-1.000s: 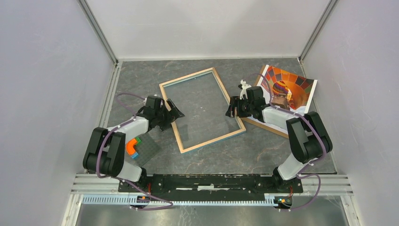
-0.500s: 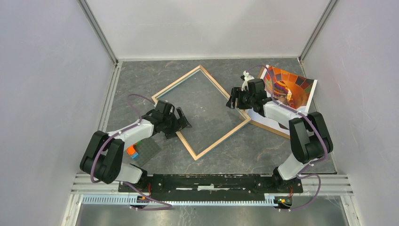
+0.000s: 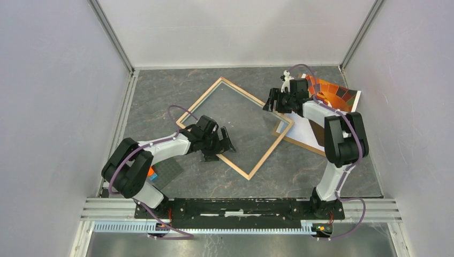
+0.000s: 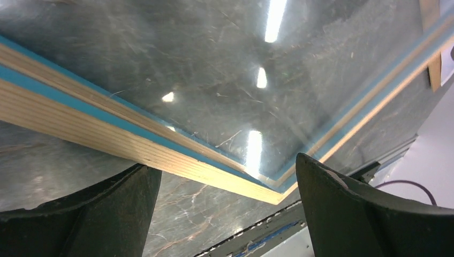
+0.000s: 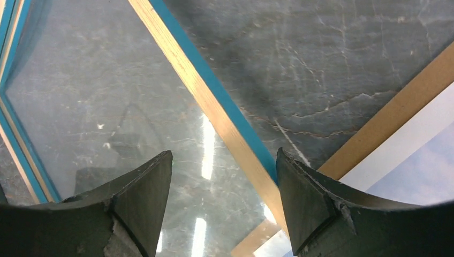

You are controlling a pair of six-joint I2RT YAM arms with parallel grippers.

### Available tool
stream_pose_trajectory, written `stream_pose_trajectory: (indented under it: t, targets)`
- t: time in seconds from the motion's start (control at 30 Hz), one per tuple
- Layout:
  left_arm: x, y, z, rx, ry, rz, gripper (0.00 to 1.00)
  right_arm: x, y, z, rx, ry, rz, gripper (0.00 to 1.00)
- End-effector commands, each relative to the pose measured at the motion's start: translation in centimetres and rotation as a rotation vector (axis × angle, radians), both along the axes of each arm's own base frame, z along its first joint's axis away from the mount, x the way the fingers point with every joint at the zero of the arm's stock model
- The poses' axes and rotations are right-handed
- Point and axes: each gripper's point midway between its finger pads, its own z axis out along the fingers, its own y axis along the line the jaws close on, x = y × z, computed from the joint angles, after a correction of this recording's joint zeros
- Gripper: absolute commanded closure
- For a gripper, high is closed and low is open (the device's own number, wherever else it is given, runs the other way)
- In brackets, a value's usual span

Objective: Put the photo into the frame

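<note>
The frame [image 3: 198,101] lies flat on the table, turned like a diamond, light wood side up with a see-through middle. My left gripper [image 3: 220,151] is open at its near-left rail. In the left wrist view the rail [image 4: 107,136] runs just beyond my open left gripper [image 4: 225,166]. My right gripper [image 3: 269,103] is open over the frame's far-right rail, which passes between the fingers in the right wrist view [image 5: 201,91] by the right finger [image 5: 300,187]. The photo [image 3: 337,95] lies picture up at the back right, partly hidden by my right arm.
The photo rests on a brown cardboard backing board [image 3: 300,141], also in the right wrist view [image 5: 407,91]. The frame's right corner overlaps that board. A dark plate with orange and blue blocks [image 3: 160,171] sits near my left arm's base. Enclosure walls stand on three sides.
The frame has turned counter-clockwise into a diamond. My left gripper moved right along the frame's near side. My right gripper moved toward the back with the far rail.
</note>
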Motion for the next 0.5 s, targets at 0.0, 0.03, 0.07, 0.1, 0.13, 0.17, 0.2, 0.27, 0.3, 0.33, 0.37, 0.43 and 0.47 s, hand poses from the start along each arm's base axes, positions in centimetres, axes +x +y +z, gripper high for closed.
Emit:
stream_pose_trajectory:
  t: [0.0, 0.03, 0.07, 0.1, 0.13, 0.17, 0.2, 0.27, 0.3, 0.33, 0.37, 0.43, 0.47]
  targets:
    - [0.8, -4.0, 2.5, -0.125, -0.052, -0.061, 0.0, 0.5, 1.1, -0.6, 0.071, 0.07, 0.079, 0.24]
    - [0.7, -4.4, 2.8, -0.133, -0.057, -0.077, 0.0, 1.0, 0.7, -0.7, 0.048, 0.073, 0.077, 0.23]
    - [0.5, -4.8, 3.0, -0.139, -0.06, -0.093, 0.0, 1.5, 0.4, -0.7, 0.03, 0.077, 0.072, 0.23]
    - [0.2, -5.1, 3.2, -0.145, -0.065, -0.108, 0.0, 1.9, 0.1, -0.6, 0.011, 0.077, 0.07, 0.22]
    - [0.1, -5.3, 3.3, -0.147, -0.071, -0.117, 0.0, 2.3, 0.0, -0.2, -0.002, 0.071, 0.073, 0.21]
    - [-0.1, -5.4, 3.4, -0.147, -0.075, -0.123, 0.0, 2.5, -0.3, -0.1, -0.024, 0.071, 0.074, 0.21]
    - [-0.2, -5.3, 3.4, -0.141, -0.078, -0.124, 0.0, 2.7, -0.9, 0.3, -0.059, 0.07, 0.059, 0.21]
    - [-0.2, -4.2, 3.4, -0.099, -0.103, -0.119, 0.0, 2.5, -2.3, 1.4, -0.127, 0.052, 0.022, 0.19]
    - [-0.3, -3.6, 3.7, -0.076, -0.119, -0.12, 0.0, 2.0, -2.8, 2.0, -0.149, 0.041, 0.006, 0.18]
    - [-0.3, -3.0, 3.8, -0.052, -0.138, -0.126, 0.0, 1.5, -3.3, 2.5, -0.163, 0.024, -0.005, 0.17]
    - [-0.4, -2.6, 4.3, -0.042, -0.155, -0.133, 0.0, 0.7, -3.6, 3.0, -0.17, 0.011, -0.01, 0.16]
    - [-0.4, -1.9, 5.3, -0.025, -0.191, -0.152, 0.0, -1.2, -4.1, 3.4, -0.183, 0.003, -0.005, 0.15]
    - [-0.1, -1.4, 6.1, -0.014, -0.215, -0.159, 0.0, -2.1, -4.3, 3.5, -0.187, 0.004, -0.003, 0.15]
